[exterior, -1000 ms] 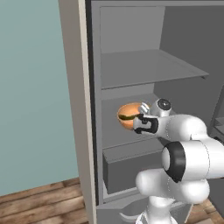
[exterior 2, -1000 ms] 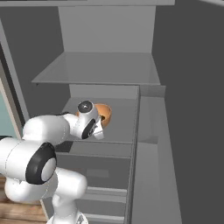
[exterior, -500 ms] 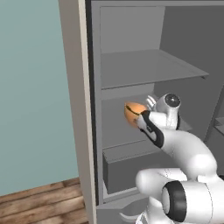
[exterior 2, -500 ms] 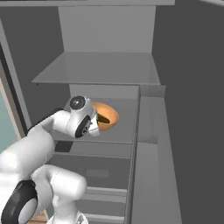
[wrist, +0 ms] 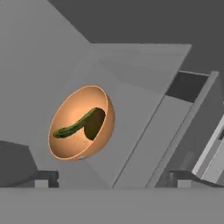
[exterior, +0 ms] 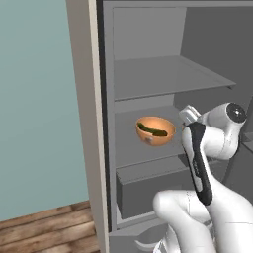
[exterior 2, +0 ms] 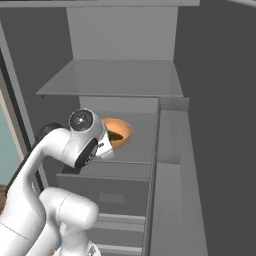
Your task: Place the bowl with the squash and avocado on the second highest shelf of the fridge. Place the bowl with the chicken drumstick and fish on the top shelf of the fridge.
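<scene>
Now that the bowl with the squash and avocado [exterior: 155,131] sits on the second highest shelf [exterior: 129,148], the gripper [wrist: 111,177] is wide open and holds nothing. I think it should pull straight back, slow and level, so no finger bumps the bowl or tips the squash [wrist: 75,124].

To my left I see a plain teal wall [exterior: 34,99] and a wooden plank floor [exterior: 47,232]; ahead stands a grey fridge cabinet [exterior: 89,123], its drawer [exterior 2: 107,190] shut.
</scene>
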Tool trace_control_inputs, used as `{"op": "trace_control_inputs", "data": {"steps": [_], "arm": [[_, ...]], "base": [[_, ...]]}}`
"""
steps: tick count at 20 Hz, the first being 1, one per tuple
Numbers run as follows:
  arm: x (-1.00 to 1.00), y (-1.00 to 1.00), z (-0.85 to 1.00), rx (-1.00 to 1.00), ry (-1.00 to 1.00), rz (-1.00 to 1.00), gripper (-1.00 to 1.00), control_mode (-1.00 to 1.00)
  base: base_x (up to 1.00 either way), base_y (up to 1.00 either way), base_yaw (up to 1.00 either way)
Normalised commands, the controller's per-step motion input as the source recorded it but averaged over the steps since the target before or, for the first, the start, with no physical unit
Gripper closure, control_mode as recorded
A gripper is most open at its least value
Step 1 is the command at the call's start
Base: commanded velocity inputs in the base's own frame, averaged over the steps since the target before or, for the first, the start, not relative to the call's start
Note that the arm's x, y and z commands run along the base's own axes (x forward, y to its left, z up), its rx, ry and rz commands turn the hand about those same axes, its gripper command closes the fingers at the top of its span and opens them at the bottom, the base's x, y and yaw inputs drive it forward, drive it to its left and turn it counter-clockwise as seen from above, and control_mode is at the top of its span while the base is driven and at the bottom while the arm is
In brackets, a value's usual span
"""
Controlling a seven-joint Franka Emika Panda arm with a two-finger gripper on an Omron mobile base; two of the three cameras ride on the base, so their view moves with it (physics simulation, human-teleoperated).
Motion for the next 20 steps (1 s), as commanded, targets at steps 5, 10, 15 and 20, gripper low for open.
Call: {"op": "trace_control_inputs", "data": {"steps": [5,10,15,20], "arm": [[-1.0,0.0,0.67,-0.24,0.0,0.27,-1.0,-1.0],[-1.0,0.22,0.62,-0.34,0.05,0.17,-1.0,-1.0],[-1.0,0.52,0.16,-0.48,0.1,0.01,-1.0,-1.0],[-0.46,0.17,0.01,-0.17,-0.02,0.0,-1.0,-1.0]], "base": [[0.0,0.0,0.0],[0.0,0.0,0.0],[0.0,0.0,0.0],[0.0,0.0,0.0]]}}
